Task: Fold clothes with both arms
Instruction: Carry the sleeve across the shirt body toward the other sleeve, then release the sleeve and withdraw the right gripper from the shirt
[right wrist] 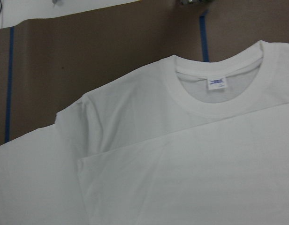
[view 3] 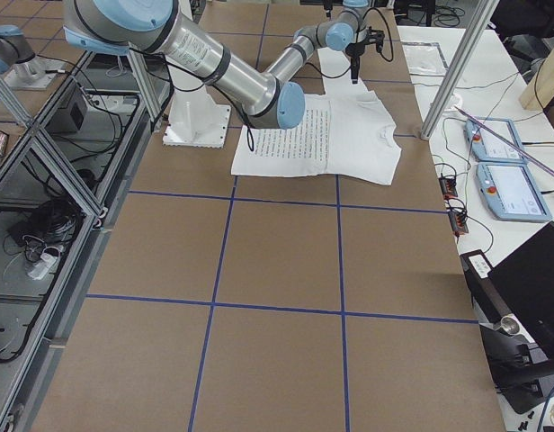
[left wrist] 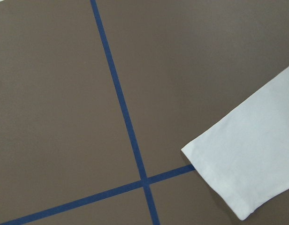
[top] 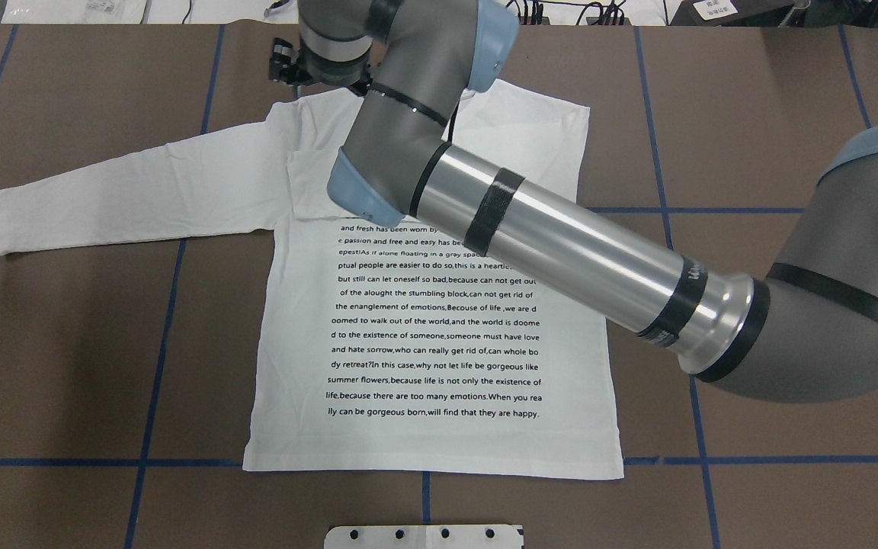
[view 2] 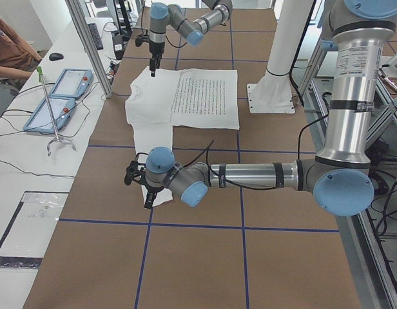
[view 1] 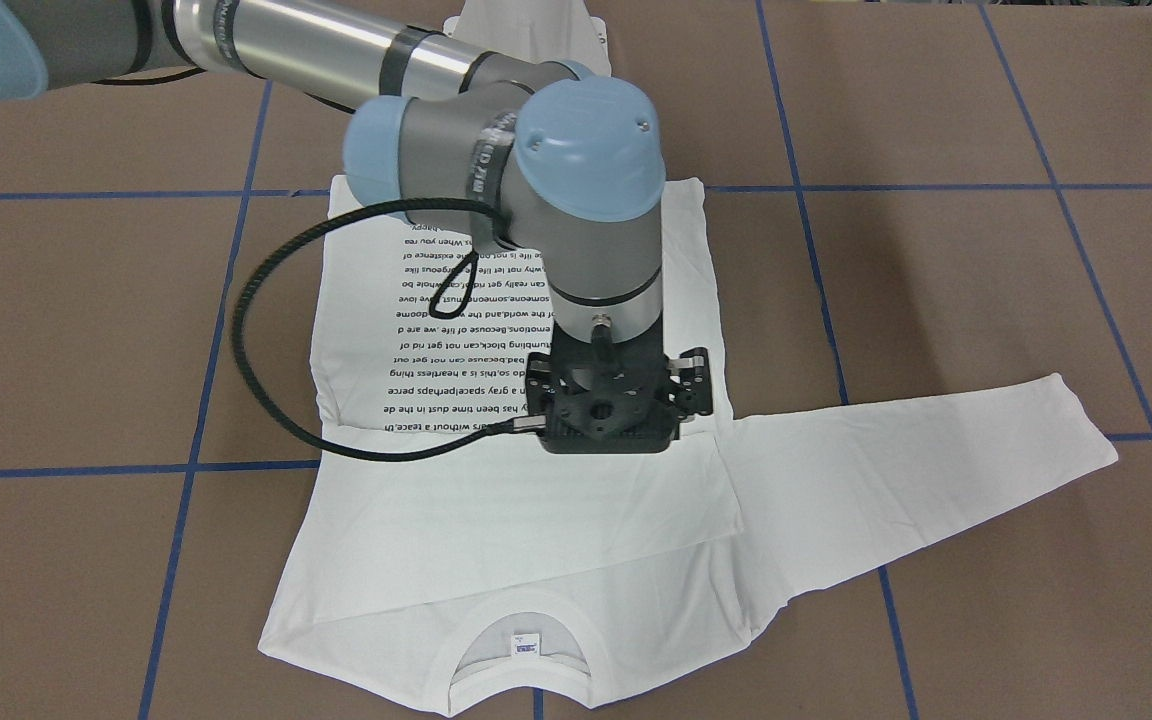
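The white shirt (top: 424, 320) is lying flat, print (top: 435, 328) up, on the brown surface (top: 65, 343). The right gripper (view 2: 153, 66) is pointing down over the chest, with the collar (right wrist: 219, 101) just beyond its jaws. They are wide open. The left gripper (view 2: 145, 193) is hovering by the outstretched sleeve cuff (left wrist: 247, 173), and its jaws are too small to judge. The right arm (top: 561, 244) is covering the upper print lines.

Right arm (top: 576, 259) hides some shirt (top: 294, 435) text (top: 431, 335); left gripper (view 2: 147, 195) too small.
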Motion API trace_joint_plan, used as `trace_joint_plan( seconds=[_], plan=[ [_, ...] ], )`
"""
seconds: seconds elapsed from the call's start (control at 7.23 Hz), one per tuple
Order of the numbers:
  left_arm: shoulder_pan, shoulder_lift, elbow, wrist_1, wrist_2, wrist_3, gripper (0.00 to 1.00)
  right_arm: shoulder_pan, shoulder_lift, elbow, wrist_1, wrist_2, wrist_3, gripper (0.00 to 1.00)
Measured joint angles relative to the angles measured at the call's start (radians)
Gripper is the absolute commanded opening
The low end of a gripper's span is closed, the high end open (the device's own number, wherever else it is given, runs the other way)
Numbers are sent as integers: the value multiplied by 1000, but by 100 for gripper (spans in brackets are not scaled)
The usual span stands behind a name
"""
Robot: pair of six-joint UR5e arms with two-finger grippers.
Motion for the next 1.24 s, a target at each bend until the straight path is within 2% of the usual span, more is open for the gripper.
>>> trace_joint_plan(
  seconds=[0.14, 0.28, 0.55, 0.83, 1.24],
  plan=[
    [72, 1, -26, -14, 55, -121, 100, 52, -114, 139, -127, 33, -114, 100],
    [136, 1, -31, -18, 122, -189, 99, 113, -262, 266, -189, 54, -241, 100],
    [188, -34, 41, -25, 205, -214, 99, 253, -518, 413, -217, 124, -511, 100],
    [198, -75, 144, -66, 242, -165, 99, 335, -640, 470, -223, 163, -657, 100],
    [201, -108, 240, -97, 249, -113, 99, 351, -718, 540, -225, 187, -682, 100]
  ],
)
